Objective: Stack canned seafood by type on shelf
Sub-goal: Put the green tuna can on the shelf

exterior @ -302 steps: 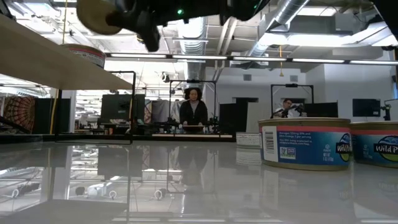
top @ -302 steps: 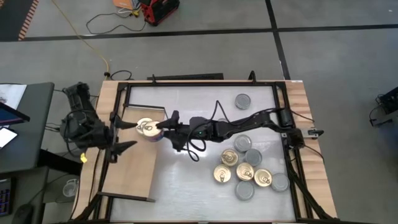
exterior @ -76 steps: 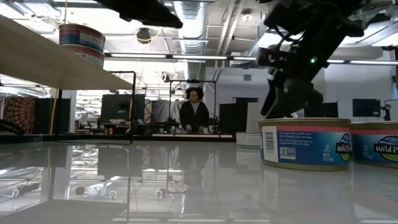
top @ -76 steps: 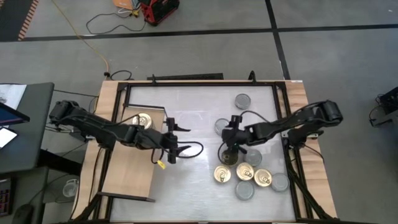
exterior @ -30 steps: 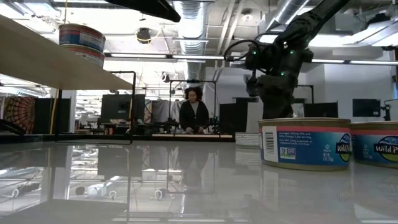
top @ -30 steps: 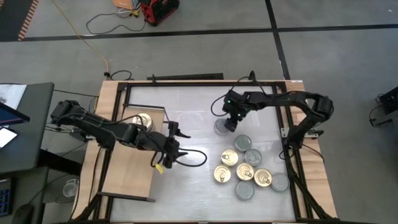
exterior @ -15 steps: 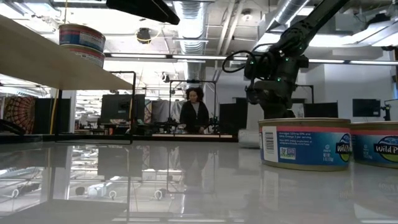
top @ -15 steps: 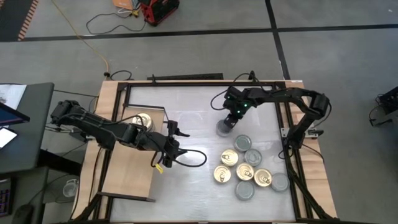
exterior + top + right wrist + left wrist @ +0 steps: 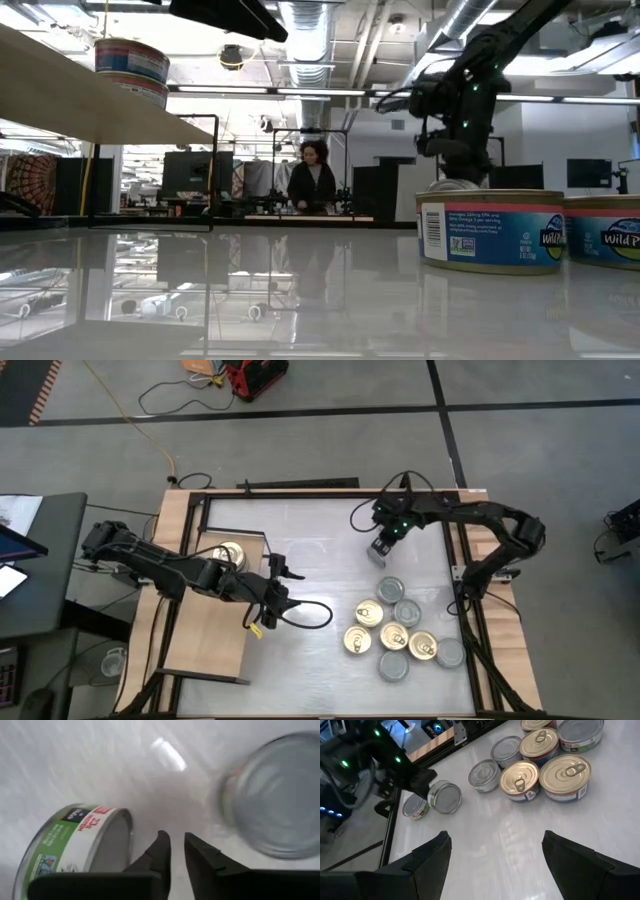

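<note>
**Two tins on the shelf, the rest on the table**

The canned seafood lies in three places. On the shelf (image 9: 213, 635), at 9 o'clock of the table (image 9: 310, 525), a stack of tins (image 9: 132, 70) stands in the far corner, with a gold top (image 9: 230, 553) uppermost. The rest of the wooden board is bare.

At 4 o'clock a cluster of eight tins (image 9: 395, 630) stands packed together, gold tops and silver-grey tops mixed.

At 1 o'clock are two single tins. One, with a green label (image 9: 80, 842), is tilted on its side; its silver face (image 9: 445, 797) shows in the left wrist view. The other tin (image 9: 415, 806) is just beside it.

The right gripper (image 9: 383, 545) is over these two. Its fingers (image 9: 160, 852) are narrow, with only a small gap, and nothing is between them.

The left gripper (image 9: 275, 597) hangs just beside the shelf's 3 o'clock edge, jaws wide and holding nothing.

The white top between the shelf and the cluster is bare.
</note>
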